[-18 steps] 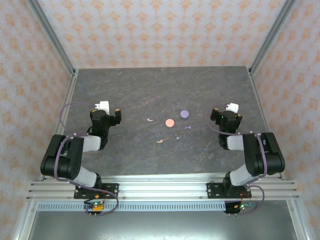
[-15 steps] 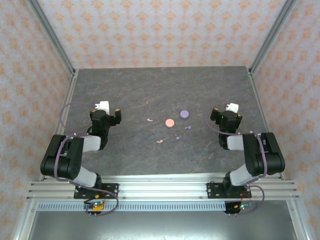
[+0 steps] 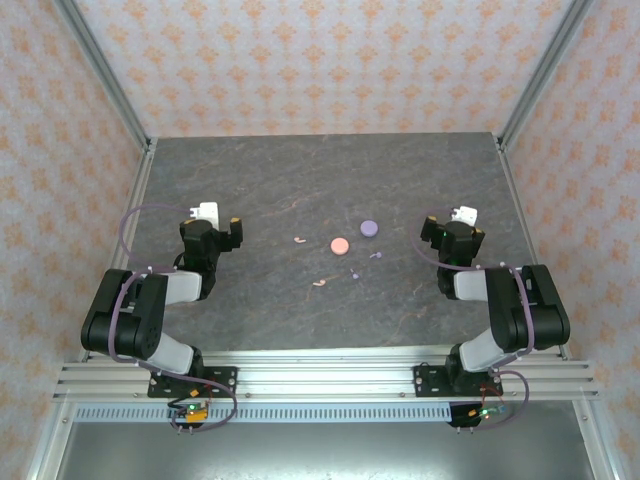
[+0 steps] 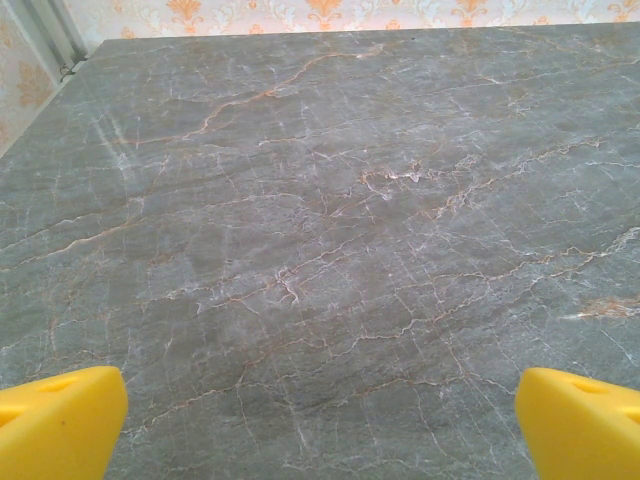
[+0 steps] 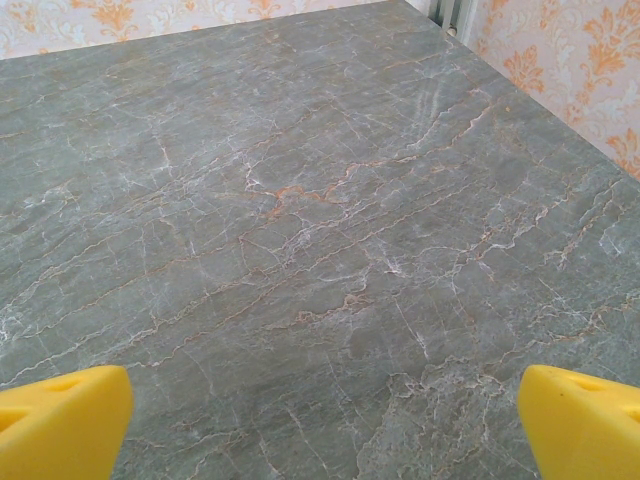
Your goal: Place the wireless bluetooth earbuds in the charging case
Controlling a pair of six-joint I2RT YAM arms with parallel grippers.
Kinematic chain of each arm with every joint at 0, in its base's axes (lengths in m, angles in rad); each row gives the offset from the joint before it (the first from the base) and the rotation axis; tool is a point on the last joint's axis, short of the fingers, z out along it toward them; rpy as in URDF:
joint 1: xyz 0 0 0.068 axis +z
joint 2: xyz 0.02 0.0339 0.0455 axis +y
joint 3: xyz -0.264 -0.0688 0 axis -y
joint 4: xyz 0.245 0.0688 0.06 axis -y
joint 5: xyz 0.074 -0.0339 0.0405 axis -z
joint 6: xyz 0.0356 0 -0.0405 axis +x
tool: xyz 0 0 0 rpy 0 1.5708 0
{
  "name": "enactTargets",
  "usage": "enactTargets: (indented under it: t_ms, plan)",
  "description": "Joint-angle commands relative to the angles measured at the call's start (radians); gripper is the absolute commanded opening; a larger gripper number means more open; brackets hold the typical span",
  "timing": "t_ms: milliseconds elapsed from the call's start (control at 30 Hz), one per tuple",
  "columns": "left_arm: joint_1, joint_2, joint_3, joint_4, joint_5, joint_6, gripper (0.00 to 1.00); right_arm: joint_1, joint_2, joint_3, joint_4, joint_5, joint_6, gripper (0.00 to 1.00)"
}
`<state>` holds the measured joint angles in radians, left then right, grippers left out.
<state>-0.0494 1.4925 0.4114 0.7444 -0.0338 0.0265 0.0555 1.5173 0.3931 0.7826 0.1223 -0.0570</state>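
From above, the grey marbled table [image 3: 300, 170] carries the task's pieces in a loose cluster near its middle, between the two arms. A salmon-pink disc [image 3: 340, 245] lies just beside a lavender disc [image 3: 368, 228], the two apart. The four earbuds are scattered around them, all loose on the table. One salmon-pink earbud [image 3: 299, 240] lies left of the pink disc and the other salmon-pink earbud [image 3: 320, 283] nearer the arms. One lavender earbud [image 3: 377, 255] lies below the lavender disc and the other lavender earbud [image 3: 353, 275] close beside it. The left gripper [image 3: 212, 226] sits well to the left of the cluster and the right gripper [image 3: 455, 230] to its right, neither touching anything.

In the left wrist view, the yellow fingertips [image 4: 55, 420] stand at the bottom corners, spread wide, with bare marbled surface between them.

In the right wrist view, its yellow fingertips [image 5: 60, 420] are likewise spread wide over bare table, holding nothing.
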Motion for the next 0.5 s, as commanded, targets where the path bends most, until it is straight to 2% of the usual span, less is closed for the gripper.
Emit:
enactTargets:
  t_ms: [0,267,467]
  plan:
    - [0.010,0.003,0.020,-0.013,-0.023,-0.007,1.00,-0.003,0.004,0.023,-0.001,-0.009,0.013,0.99]
    - [0.010,-0.016,0.025,-0.032,-0.038,-0.014,1.00,-0.002,-0.011,0.024,-0.010,0.005,0.013,0.99]
    - [0.010,-0.129,0.024,-0.131,-0.171,-0.072,1.00,-0.002,-0.118,0.051,-0.156,0.112,0.065,0.99]
